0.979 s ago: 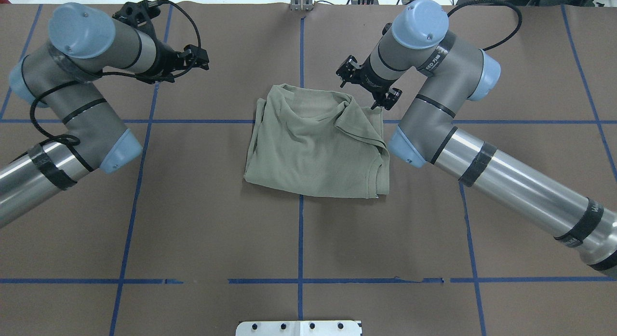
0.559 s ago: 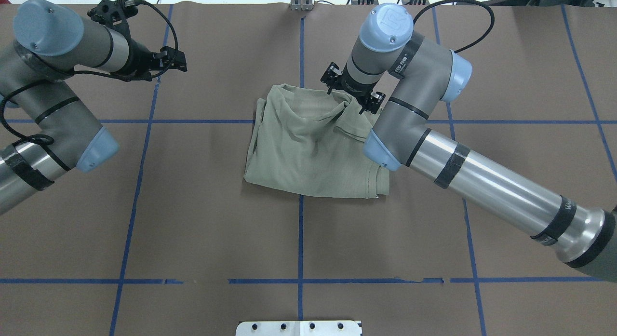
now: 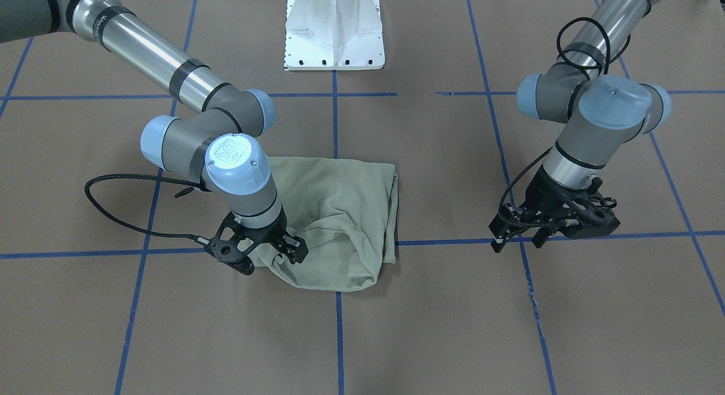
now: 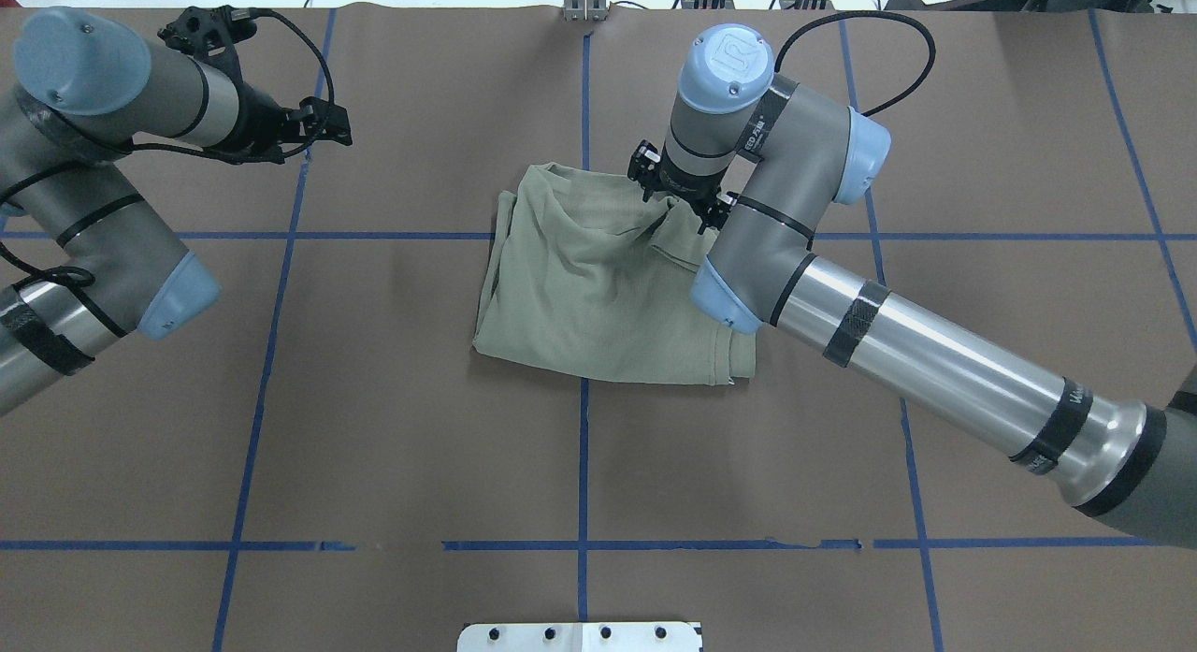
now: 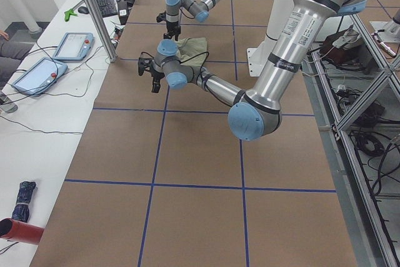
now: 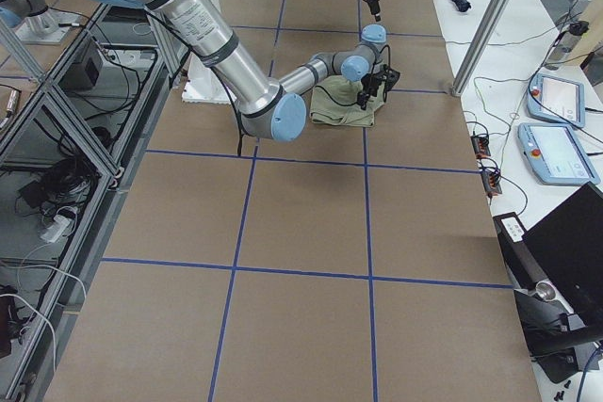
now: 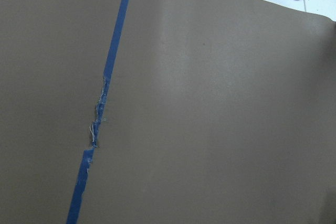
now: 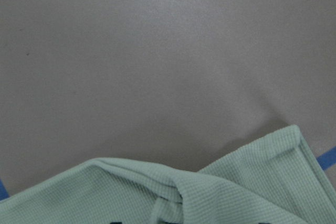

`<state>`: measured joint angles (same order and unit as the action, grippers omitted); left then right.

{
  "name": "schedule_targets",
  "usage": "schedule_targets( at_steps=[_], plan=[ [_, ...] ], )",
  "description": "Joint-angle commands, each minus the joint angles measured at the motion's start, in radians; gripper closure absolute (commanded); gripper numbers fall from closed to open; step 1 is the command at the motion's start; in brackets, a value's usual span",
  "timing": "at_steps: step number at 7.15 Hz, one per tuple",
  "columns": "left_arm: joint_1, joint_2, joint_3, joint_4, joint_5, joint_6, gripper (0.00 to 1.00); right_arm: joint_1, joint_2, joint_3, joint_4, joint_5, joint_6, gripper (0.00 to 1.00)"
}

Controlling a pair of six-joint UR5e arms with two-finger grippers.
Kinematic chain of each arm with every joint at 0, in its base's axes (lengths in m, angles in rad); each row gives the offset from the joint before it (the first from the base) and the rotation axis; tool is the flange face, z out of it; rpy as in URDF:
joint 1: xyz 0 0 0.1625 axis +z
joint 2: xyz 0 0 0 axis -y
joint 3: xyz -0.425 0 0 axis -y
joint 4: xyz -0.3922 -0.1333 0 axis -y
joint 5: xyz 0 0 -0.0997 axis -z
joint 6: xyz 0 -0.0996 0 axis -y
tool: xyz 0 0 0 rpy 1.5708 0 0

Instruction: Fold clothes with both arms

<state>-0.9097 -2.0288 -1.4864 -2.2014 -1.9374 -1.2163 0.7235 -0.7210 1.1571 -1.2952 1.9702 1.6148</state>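
Note:
The sage-green shirt [image 4: 598, 287] lies folded into a rough square at the table's centre; it also shows in the front view [image 3: 340, 208]. Its hang tag and logo are hidden. My right gripper [image 4: 679, 201] is down on the shirt's far right corner, where the cloth is bunched. In the front view the right gripper [image 3: 272, 254] appears open at that bunched corner, and the right wrist view shows pleats of the shirt [image 8: 173, 198] gathering toward it. My left gripper [image 4: 338, 124] is open and empty, hovering above bare table far to the shirt's left [image 3: 516, 245].
The table is covered in brown paper with a grid of blue tape lines [image 4: 584, 446]. The white base pedestal [image 3: 334, 43] stands on the robot's side. A bench with tablets [image 5: 72, 45] and metal posts [image 6: 490, 21] line the table's far side.
My right gripper moved left and down onto the shirt's far right corner, and the fold there stayed in place. My left arm drew back to the left, away from the shirt.

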Motion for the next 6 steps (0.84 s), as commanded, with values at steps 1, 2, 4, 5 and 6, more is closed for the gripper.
schedule_targets(
  at_steps=[1, 2, 4, 5, 6],
  plan=[
    [0.0, 0.012, 0.001, -0.03, 0.0, -0.002, 0.0, -0.001, 0.0, -0.013, 0.002, 0.007, 0.002, 0.81],
    [0.0, 0.012, 0.001, -0.034, 0.0, -0.002, 0.0, 0.001, 0.0, -0.013, 0.001, 0.009, 0.005, 1.0],
    [0.002, 0.01, 0.0, -0.037, 0.0, -0.005, 0.0, 0.008, -0.005, -0.011, -0.025, 0.009, 0.016, 1.0],
    [0.002, 0.009, 0.0, -0.037, 0.0, -0.008, 0.0, 0.026, -0.003, -0.01, -0.051, 0.009, 0.016, 1.0],
    [0.003, 0.007, 0.0, -0.037, 0.0, -0.009, 0.0, 0.045, -0.008, -0.01, -0.083, 0.006, 0.02, 1.0]
  ],
)
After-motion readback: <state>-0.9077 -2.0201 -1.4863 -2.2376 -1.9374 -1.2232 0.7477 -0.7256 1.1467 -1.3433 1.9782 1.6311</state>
